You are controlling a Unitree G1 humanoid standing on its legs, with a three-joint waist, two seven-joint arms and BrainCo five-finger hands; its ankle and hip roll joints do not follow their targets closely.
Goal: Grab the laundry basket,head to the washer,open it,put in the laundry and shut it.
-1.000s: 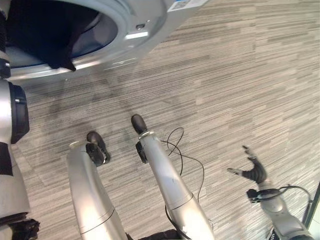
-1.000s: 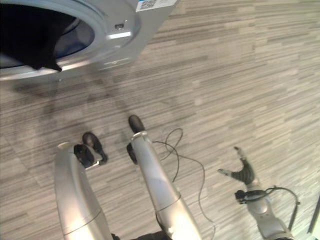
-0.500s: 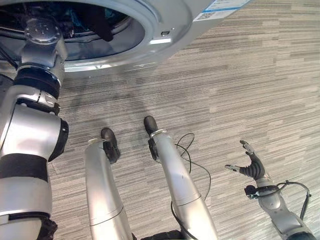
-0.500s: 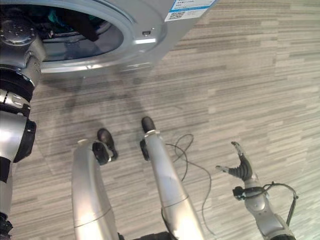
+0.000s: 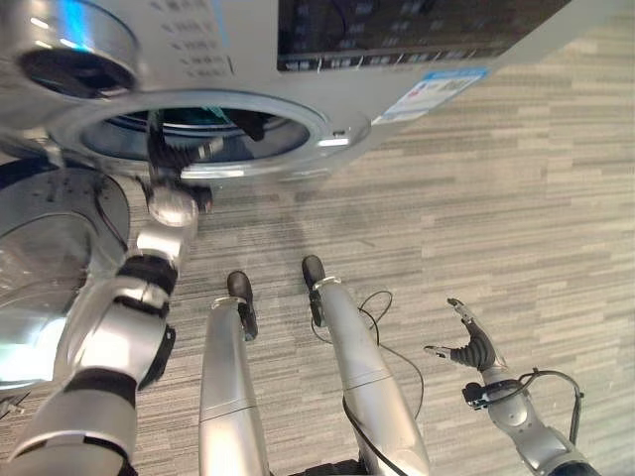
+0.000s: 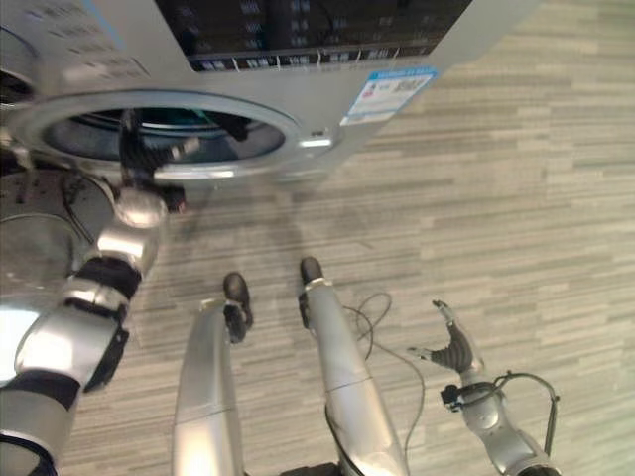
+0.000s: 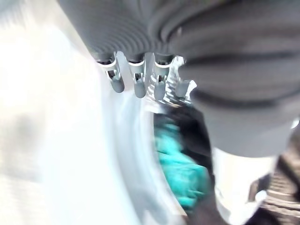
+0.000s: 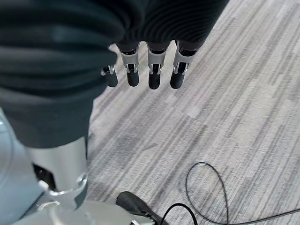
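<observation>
1. At the far left of the left eye view, the washer's round glass door (image 5: 45, 268) hangs swung open, its silver rim and clear bowl filling the left edge of the frame.
2. Across the upper left and top centre stands the silver washer (image 5: 248, 59), with a dark control panel (image 5: 397, 25) along the top and a blue-and-white sticker (image 5: 432, 92) on its front towards the upper centre.
3. The washer's round drum opening (image 5: 198, 134) sits in the upper left, ringed in bright metal. Inside it lies laundry: a teal cloth (image 7: 180, 173) and a dark garment (image 5: 248, 121) near the opening's right side.
4. The left hand (image 5: 169, 154) reaches up from the lower left to the lower rim of the drum opening. In the left wrist view its fingers (image 7: 136, 82) hang fairly straight and relaxed, holding nothing, though that view is smeared, so this reading is not firm.
5. The floor (image 5: 496, 218) takes up the centre and the whole right side of the frame. It is a grey surface of narrow streaked planks running across the view.
6. At the lower right, the right hand (image 5: 471, 347) is held above the floor, well apart from the washer. Its fingers (image 8: 154, 75) are straight and spread, gripping nothing.
</observation>
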